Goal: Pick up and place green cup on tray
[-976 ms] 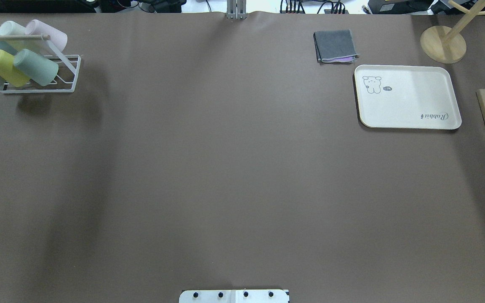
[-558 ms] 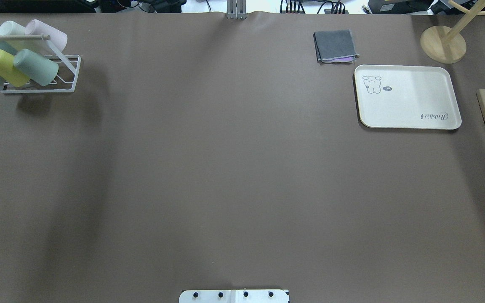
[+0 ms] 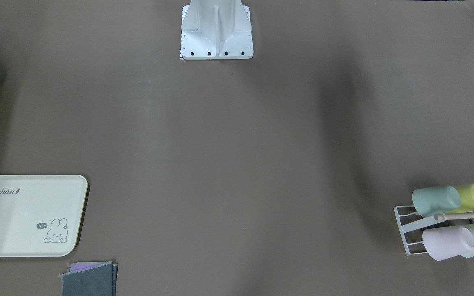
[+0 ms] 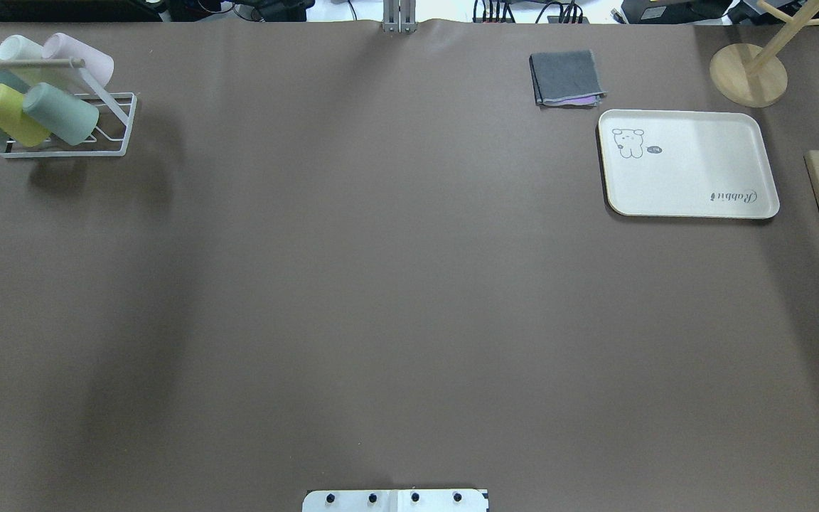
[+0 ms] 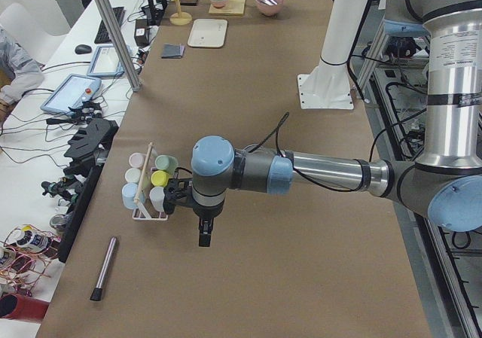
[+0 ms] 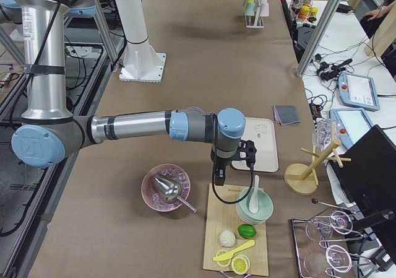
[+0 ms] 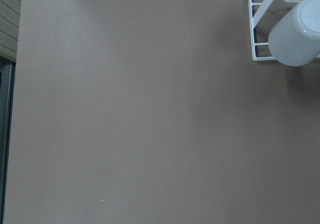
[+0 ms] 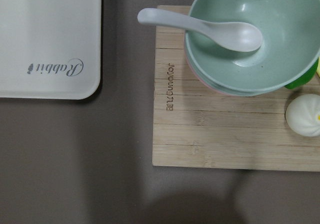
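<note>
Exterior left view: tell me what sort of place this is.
Probably a robotics lab. A robot arm reaches over a covered table, a teach pendant lies on the side bench, and cups in a rack look staged for testing.

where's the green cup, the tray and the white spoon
green cup (image 4: 61,114), overhead exterior view, on its side wall
tray (image 4: 694,171), overhead exterior view, on its bare floor
white spoon (image 8: 200,28), right wrist-mounted view, on its handle
</note>
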Robot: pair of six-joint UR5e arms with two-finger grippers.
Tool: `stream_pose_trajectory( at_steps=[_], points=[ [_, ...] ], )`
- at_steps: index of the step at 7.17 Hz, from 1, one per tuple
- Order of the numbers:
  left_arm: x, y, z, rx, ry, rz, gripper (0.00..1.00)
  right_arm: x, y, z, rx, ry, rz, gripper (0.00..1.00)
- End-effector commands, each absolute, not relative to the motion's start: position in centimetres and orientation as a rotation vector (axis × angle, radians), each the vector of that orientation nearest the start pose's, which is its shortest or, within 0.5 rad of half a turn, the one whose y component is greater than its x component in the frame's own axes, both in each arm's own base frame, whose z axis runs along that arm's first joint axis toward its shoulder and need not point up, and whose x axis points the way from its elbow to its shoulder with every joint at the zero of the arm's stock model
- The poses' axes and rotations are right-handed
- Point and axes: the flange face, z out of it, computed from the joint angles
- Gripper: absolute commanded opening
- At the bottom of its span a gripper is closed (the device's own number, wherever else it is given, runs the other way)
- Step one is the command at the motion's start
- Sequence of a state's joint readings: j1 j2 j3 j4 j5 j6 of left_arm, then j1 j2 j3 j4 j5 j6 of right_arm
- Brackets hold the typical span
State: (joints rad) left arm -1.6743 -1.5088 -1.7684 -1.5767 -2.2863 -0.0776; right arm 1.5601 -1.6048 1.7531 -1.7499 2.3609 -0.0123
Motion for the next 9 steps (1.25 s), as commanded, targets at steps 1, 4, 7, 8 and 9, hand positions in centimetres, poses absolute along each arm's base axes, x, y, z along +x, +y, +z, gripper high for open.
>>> stream_pose_trajectory(
  at_steps=[1,4,7,8,9],
  points=[
    [-10.3,-47.4,55.2,0.202,0.717,-0.103,0.98,5.6,-46.9,59.7,-0.015,-0.811,-0.013,1.00],
    [-1.0,-51.9,48.4,0.329,0.715,0.155,0.98,4.6,-48.4,61.6,0.092,-0.801,-0.089,1.00],
    [8.4,-53.3,41.5,0.630,0.322,0.678,0.98,1.1,-50.4,60.8,0.106,-0.820,-0.086,1.00],
    [10.2,-53.7,40.2,0.682,0.244,0.828,0.98,-0.4,-51.5,60.0,0.095,-0.834,-0.012,1.00],
    [12.4,-54.4,38.4,0.735,0.087,0.983,0.98,-1.3,-51.9,61.5,0.104,-0.845,0.018,1.00]
  ],
)
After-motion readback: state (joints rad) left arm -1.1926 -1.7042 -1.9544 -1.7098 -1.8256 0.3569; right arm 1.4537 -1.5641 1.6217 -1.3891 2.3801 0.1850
